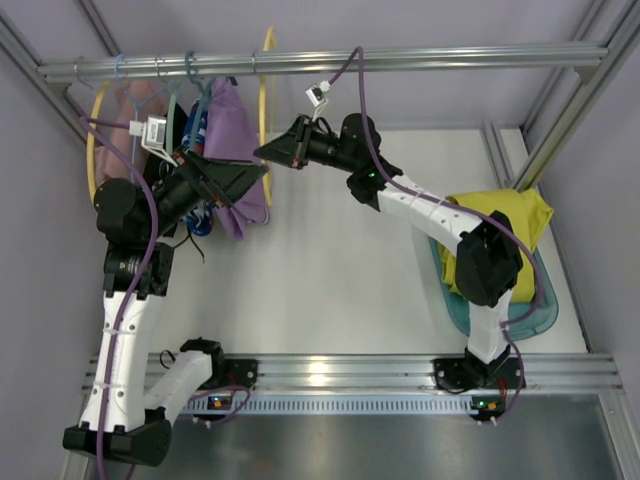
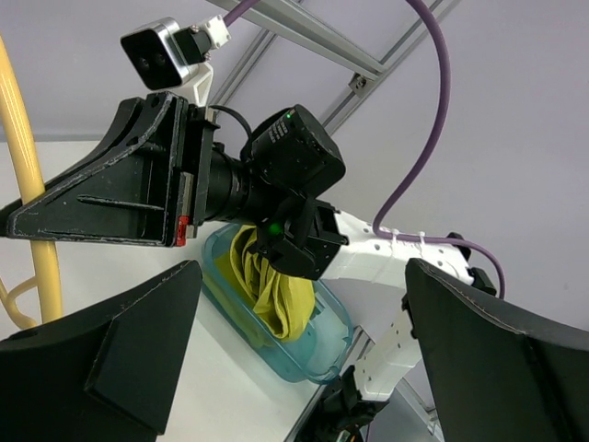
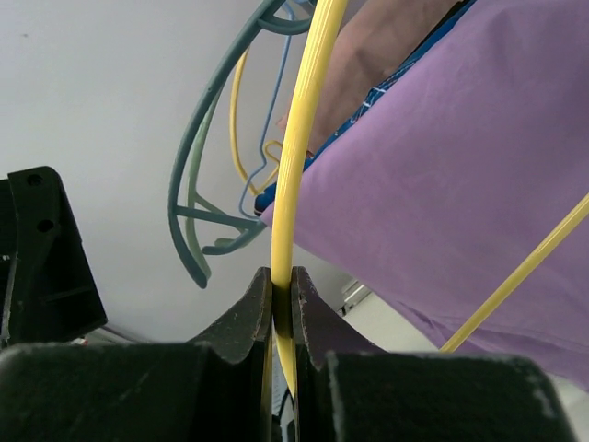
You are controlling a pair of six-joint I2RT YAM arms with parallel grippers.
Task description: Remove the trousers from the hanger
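The thin yellow hanger (image 1: 264,95) hangs from the rail beside the purple trousers (image 1: 232,135). My right gripper (image 1: 263,151) is shut on the hanger's yellow bar, which runs up between its fingers in the right wrist view (image 3: 282,293); the purple trousers (image 3: 442,175) hang just to the right there. My left gripper (image 1: 258,180) is open and empty just above the right one, next to the trousers. In the left wrist view its fingers (image 2: 110,359) stand wide apart, and the hanger (image 2: 28,184) and right gripper (image 2: 18,221) show at the left.
Teal-blue hangers (image 3: 198,212) with other garments (image 1: 130,120) hang on the metal rail (image 1: 400,60) at the far left, along with another yellow hanger (image 1: 92,140). A teal bin (image 1: 540,310) with a yellow cloth (image 1: 500,215) stands at the right, under the right arm.
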